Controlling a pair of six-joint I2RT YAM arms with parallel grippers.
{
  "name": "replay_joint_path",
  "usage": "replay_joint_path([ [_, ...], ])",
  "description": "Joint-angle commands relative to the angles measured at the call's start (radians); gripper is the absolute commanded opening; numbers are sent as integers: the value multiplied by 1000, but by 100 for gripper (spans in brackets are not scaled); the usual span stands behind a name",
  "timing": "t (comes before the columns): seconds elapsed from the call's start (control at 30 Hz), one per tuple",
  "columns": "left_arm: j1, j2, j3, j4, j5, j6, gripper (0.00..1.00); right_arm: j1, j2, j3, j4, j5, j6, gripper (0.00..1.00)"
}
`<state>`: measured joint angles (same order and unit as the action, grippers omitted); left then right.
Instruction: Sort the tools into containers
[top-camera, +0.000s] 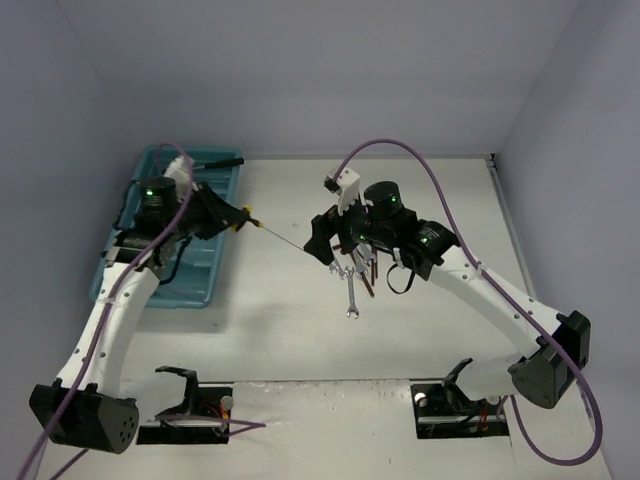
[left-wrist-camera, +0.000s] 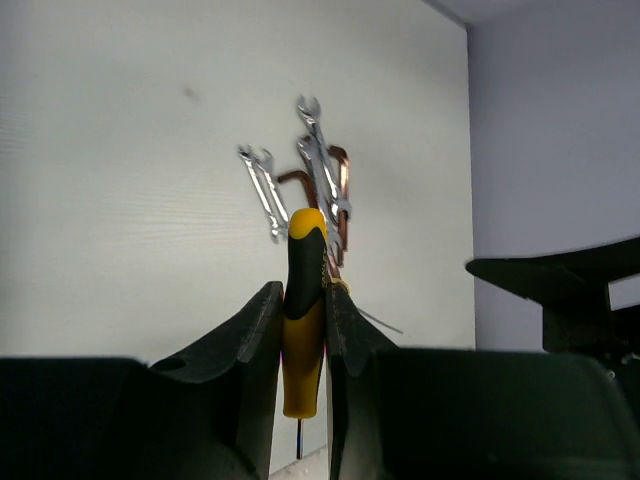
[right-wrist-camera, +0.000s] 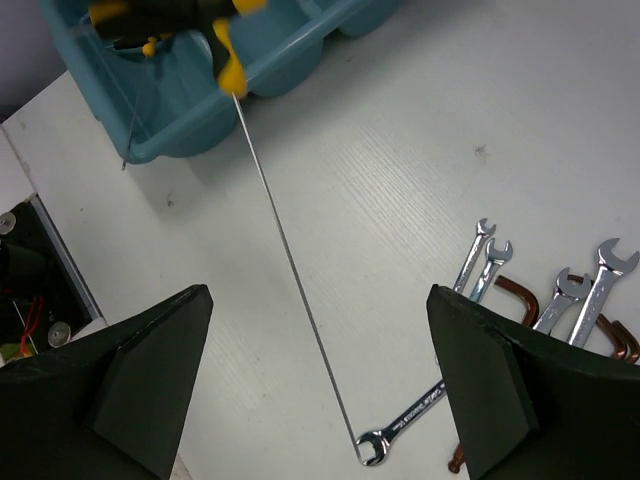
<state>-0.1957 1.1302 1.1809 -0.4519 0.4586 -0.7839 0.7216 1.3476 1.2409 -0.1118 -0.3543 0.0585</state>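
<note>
Left wrist view, left claw (left-wrist-camera: 303, 296) clamping yellow-and-black screwdriver (left-wrist-camera: 305, 250), right claw (right-wrist-camera: 318, 300) spread wide

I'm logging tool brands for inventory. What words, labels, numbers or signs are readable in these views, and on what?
No text is readable in any view.
The lone wrench: faint stamped marks on its shank, too small and blurred to read.
The screwdriver: no lettering shows on its yellow-and-black handle.

Polished metal wrenches (right-wrist-camera: 410, 413). Smooth, glossy plastic tray (right-wrist-camera: 290, 50). Matt white, finely grained table (right-wrist-camera: 380, 170). The screwdriver (left-wrist-camera: 303, 300) has a glossy plastic handle.
</note>
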Motion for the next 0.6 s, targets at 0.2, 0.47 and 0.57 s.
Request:
replay_joint_path([
  [0.2, 511, -108, 20, -345, 89, 269, 0, -4, -170, -66, 65, 119, 52, 91],
  [0.47, 733, -21, 4, -463, 30, 399, 0, -5, -221, -130, 43, 122, 76, 92],
  [0.57, 772, 17, 6, -484, 5, 428, 0, -5, -228, -143, 34, 123, 75, 92],
])
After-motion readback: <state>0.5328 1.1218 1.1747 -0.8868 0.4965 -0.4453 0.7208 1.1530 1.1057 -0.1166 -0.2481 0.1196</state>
